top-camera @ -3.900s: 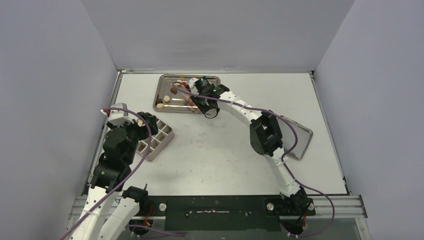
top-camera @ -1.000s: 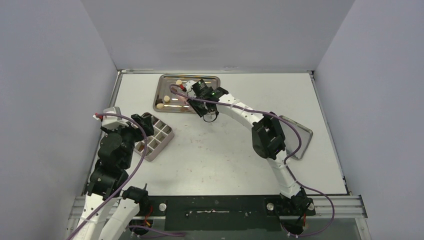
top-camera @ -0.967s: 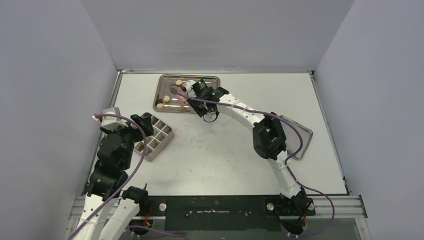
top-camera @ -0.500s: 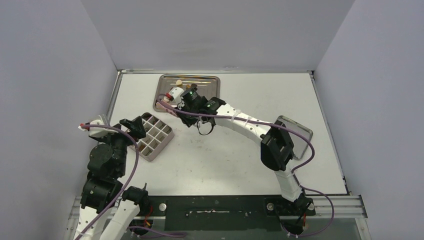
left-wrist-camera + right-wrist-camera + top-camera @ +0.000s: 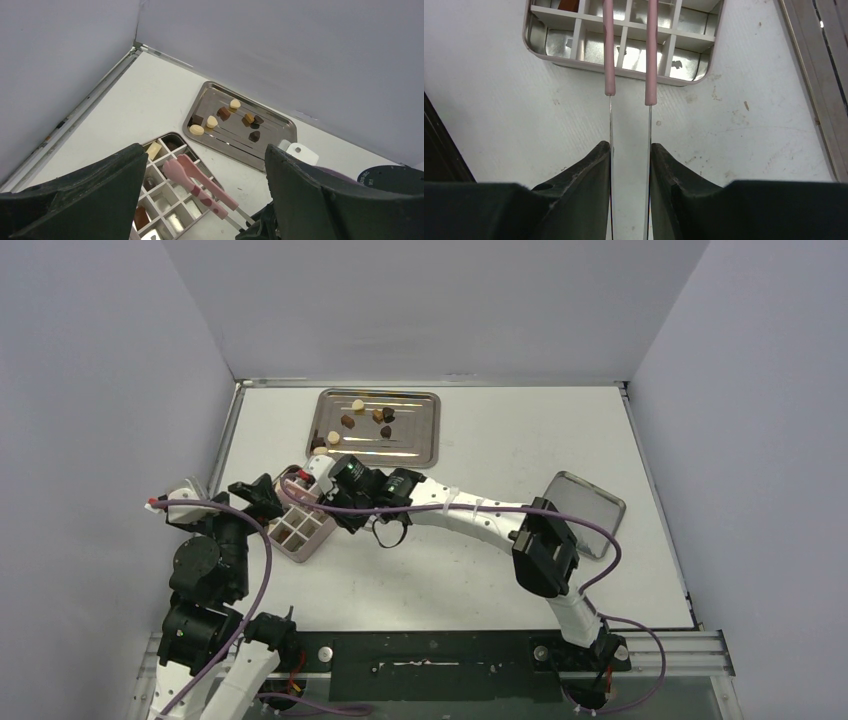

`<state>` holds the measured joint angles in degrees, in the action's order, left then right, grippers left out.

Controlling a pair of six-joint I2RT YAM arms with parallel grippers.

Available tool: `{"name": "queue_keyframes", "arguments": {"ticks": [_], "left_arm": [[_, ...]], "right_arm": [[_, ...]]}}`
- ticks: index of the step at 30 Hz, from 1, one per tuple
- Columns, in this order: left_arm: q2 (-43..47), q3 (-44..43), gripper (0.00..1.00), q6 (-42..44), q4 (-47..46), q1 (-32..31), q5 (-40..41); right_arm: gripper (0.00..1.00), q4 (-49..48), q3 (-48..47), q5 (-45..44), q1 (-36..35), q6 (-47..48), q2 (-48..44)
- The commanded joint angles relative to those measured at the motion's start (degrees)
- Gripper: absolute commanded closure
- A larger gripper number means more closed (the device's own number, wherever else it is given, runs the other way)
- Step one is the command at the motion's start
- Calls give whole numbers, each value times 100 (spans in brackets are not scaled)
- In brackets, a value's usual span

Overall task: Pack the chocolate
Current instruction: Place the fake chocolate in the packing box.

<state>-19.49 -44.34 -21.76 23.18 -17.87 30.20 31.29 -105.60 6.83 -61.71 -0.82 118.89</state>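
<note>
Both arms have shifted over the scuffed white worktop point(image 5: 430, 580): the right arm point(image 5: 480, 515) swung from the shiny steel tray point(image 5: 415, 440) to the gridded box point(image 5: 574, 63), and the left claw point(image 5: 204, 148) backed off, gaping and empty. The right claw point(image 5: 630, 150) is clenched on the thin metal stems of the pink tongs point(image 5: 651, 50) above a cell, so a drop seems due, though any chunk between the tips is hidden. The chocolate point(image 5: 224, 113), small brown and cream lumps, lies mostly on the tray, a few in cells.

We see a robotics lab test cell: plain grey partition walls point(image 5: 430, 310) box in a white table point(image 5: 450, 580) on three sides, and a left arm point(image 5: 205, 570) and right arm point(image 5: 480, 520) stand bolted to a metal rail point(image 5: 680, 650) along the frame's bottom edge.
</note>
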Motion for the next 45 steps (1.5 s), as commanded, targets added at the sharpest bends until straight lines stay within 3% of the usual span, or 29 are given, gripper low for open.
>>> {"name": "queue_keyframes", "arguments": {"ticks": [1,32,40,45], "left_arm": [[41,12,15,119,-104,-19,129],[41,30,15,172,-112,-68,134],[46,39,14,164,-108,-70,127],[58,41,15,164,-111,-68,128]], "right_arm": [[80,-377,108,-80,-83,-133,-233],[74,-52,171,47,-269,-173,211],[64,-40,129,-68,-271,-182,94],[62,-69,136,-161,-266,-173,-102]]}}
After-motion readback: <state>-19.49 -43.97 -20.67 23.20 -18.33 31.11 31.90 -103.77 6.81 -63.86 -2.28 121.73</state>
